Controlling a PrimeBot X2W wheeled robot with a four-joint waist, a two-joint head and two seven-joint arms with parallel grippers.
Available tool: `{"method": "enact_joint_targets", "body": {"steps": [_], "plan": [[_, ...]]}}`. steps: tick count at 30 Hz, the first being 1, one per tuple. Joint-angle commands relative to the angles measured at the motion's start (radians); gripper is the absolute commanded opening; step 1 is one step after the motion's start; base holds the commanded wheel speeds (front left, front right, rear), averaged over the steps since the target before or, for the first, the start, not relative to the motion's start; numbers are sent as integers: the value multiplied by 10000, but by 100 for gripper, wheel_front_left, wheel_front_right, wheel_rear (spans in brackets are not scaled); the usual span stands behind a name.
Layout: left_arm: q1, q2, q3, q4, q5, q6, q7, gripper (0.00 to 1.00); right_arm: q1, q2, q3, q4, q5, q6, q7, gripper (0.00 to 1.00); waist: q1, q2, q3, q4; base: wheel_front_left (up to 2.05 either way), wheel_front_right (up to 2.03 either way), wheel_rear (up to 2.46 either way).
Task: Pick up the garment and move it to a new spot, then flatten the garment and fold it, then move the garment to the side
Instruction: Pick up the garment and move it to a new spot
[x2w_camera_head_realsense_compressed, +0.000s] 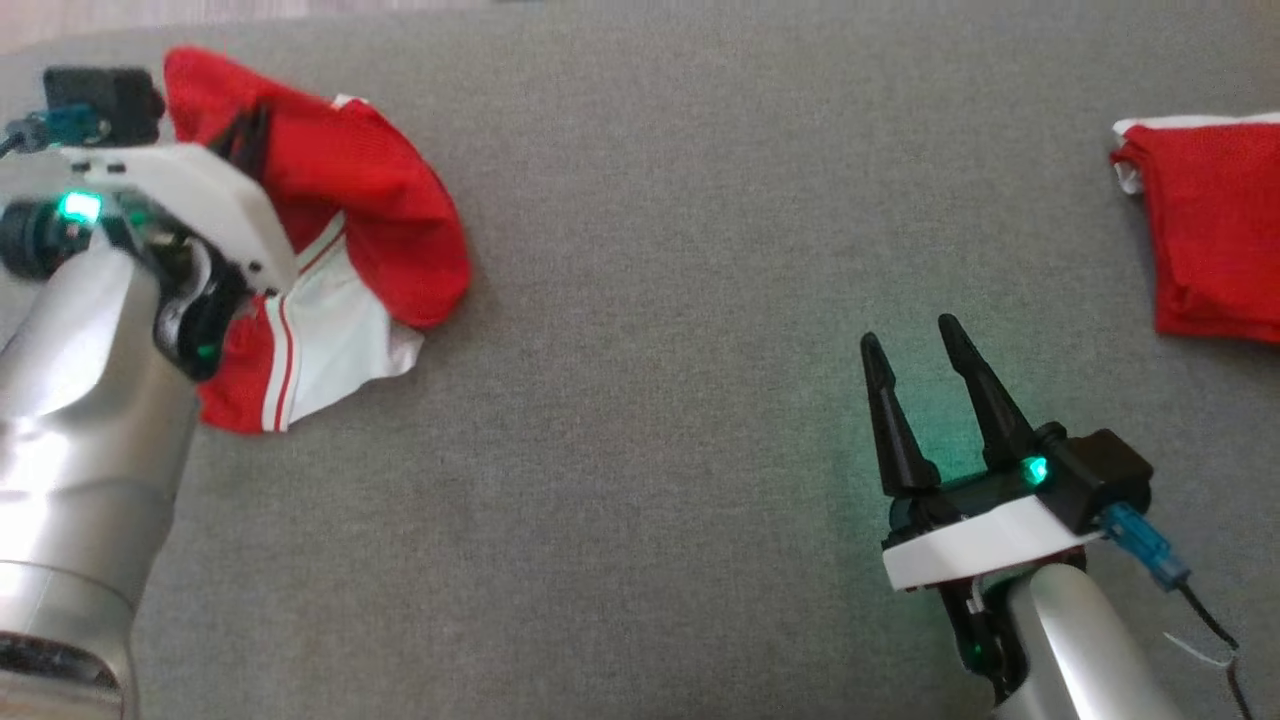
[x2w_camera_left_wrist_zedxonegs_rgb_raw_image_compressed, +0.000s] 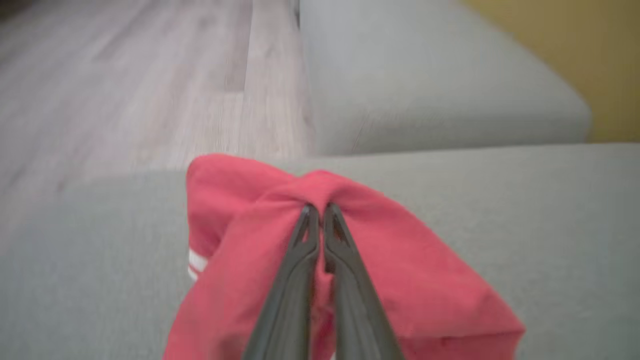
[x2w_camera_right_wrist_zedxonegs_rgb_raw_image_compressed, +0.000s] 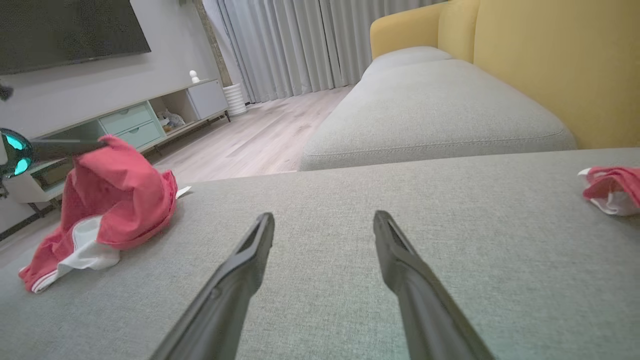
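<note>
A red garment with white panels and stripes lies bunched at the far left of the grey cushion. My left gripper is shut on a fold of its red cloth. In the left wrist view the two fingers meet at the tips, pinching the fabric, which drapes down from them. The right wrist view shows the garment pulled up into a peak, its lower part still on the cushion. My right gripper stands open over bare cushion at the lower right, holding nothing.
A second red and white cloth lies at the right edge of the cushion. Beyond the cushion's far edge are a wooden floor, another grey seat and a yellow sofa back.
</note>
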Motion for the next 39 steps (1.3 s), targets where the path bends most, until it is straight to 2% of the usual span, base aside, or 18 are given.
{"method": "enact_joint_targets", "body": {"steps": [1,4,7,14,19,22,25,27,29,30,31,34,39], "plan": [[-718,383,157,-593,114,-46,-664,0,-113,-39,178,-272,96,-7,-111,100,0,0,-240,43,0,0,0],[-633,307,-366,-1413,88,-60,-1707,0,-15,-39,136,-220,171,-7,-111,100,0,0,-567,80,0,0,0],[-497,521,-1285,-2465,-7,-63,-2473,0,58,-39,158,-165,228,-7,-111,100,0,0,-861,70,0,0,0],[-627,1626,-3854,-4544,-133,-65,-3161,0,220,-39,190,-79,367,-7,-111,100,0,0,-1308,-105,0,0,0],[-949,2044,-5373,-5303,-150,-66,-3242,0,230,-39,265,-104,476,-7,-111,100,0,0,-1428,-451,0,0,0],[-1111,1937,-6146,-5516,-136,-66,-3240,0,211,-39,326,-129,553,-7,-111,100,0,0,-1427,-745,0,0,0],[-1338,1437,-6663,-5392,-104,-66,-3510,0,109,-39,487,-181,680,-7,-111,100,0,0,-1326,-1218,0,0,0],[-1483,1101,-6580,-5128,-82,-19,-3795,0,59,-39,576,-215,736,-7,-111,100,0,0,-1253,-1450,0,0,0],[-1628,753,-6373,-4780,-88,210,-4119,0,19,-39,625,-235,772,-7,-111,100,0,0,-1190,-1652,0,0,0],[-1684,582,-6243,-4599,-111,337,-4283,11,10,-39,629,-238,786,-7,-111,100,0,0,-1173,-1734,0,0,0],[-1717,423,-6104,-4412,-156,462,-4417,100,6,-39,625,-240,800,-7,-111,100,0,0,-1157,-1802,0,0,0],[-1823,165,-5917,-3853,-104,652,-4647,100,19,-39,595,-250,834,-7,-111,100,0,0,-1135,-1922,0,0,0],[-1735,204,-5731,-3224,66,900,-4836,100,108,-39,490,-282,823,-7,-111,100,0,0,-1170,-1842,0,0,0]]}}
